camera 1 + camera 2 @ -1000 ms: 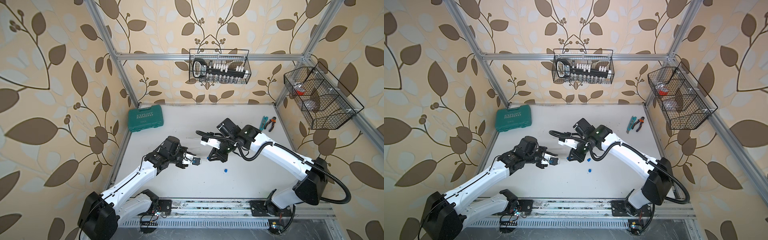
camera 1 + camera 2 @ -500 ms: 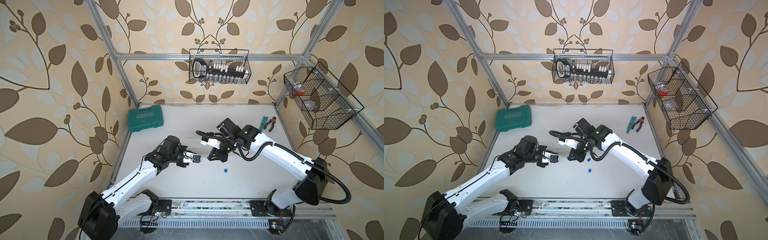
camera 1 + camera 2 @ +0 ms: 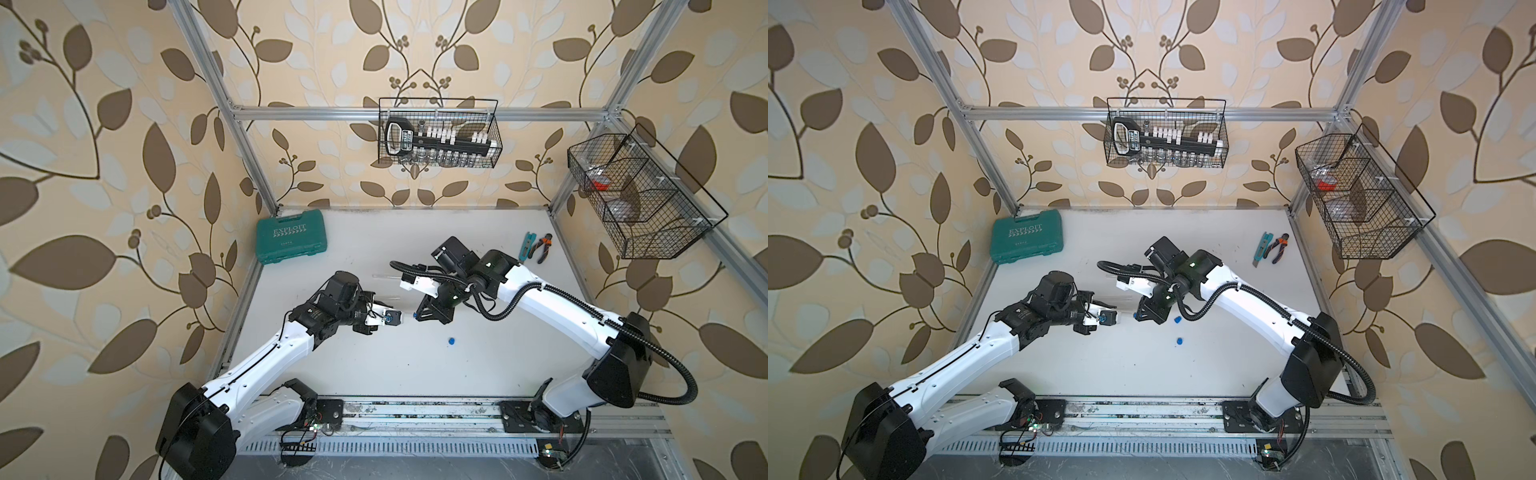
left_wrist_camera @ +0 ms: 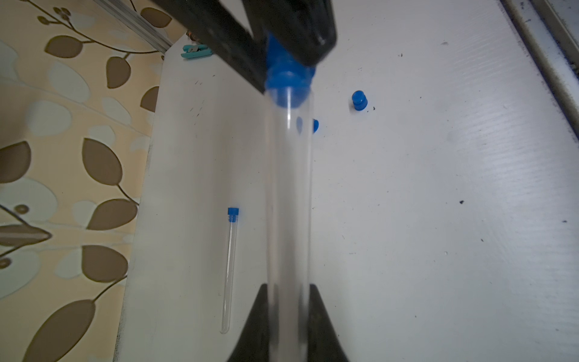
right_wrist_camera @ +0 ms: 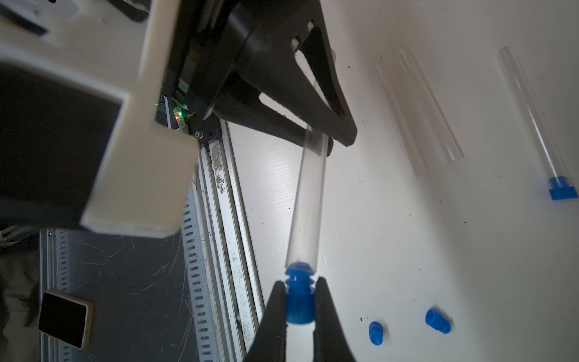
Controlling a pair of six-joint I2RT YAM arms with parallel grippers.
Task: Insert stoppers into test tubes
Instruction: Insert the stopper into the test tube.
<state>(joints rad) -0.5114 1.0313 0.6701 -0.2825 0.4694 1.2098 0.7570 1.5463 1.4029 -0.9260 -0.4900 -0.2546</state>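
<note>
**A:** Both arms meet mid-table. The left gripper (image 4: 288, 286) is clamped narrow on a clear tube (image 4: 288, 203), lifted off the surface. The right gripper (image 5: 300, 283) pinches a blue stopper (image 5: 300, 305), its ribbed nose right at the tube's mouth.

**B:** So what spoils it?

**A:** Angle, probably. If the stopper goes in crooked, the ribs could catch the rim and jam. The tube is also slick and gripped well back from the mouth, so a hard push might slide it through the jaws or lever it sideways.

**B:** And the stopper?

**A:** It's small and squeezed on its sides, so it could pop out and roll away.

**B:** The surroundings?

**A:** A white table (image 3: 415, 374), scuffed and speckled. One finished tube (image 4: 229, 275) lies plugged on the far side of the grippers, with at least one open tube (image 5: 419, 109) near it. Two loose stoppers (image 5: 376, 333) lie to the right. There's a green case (image 3: 291, 235) far left, pliers (image 3: 542, 247) far right, a wire basket (image 3: 438, 133) on the far wall, a side basket (image 3: 640, 199) on the right wall, and leaf wallpaper (image 3: 104, 166) all round.
</note>
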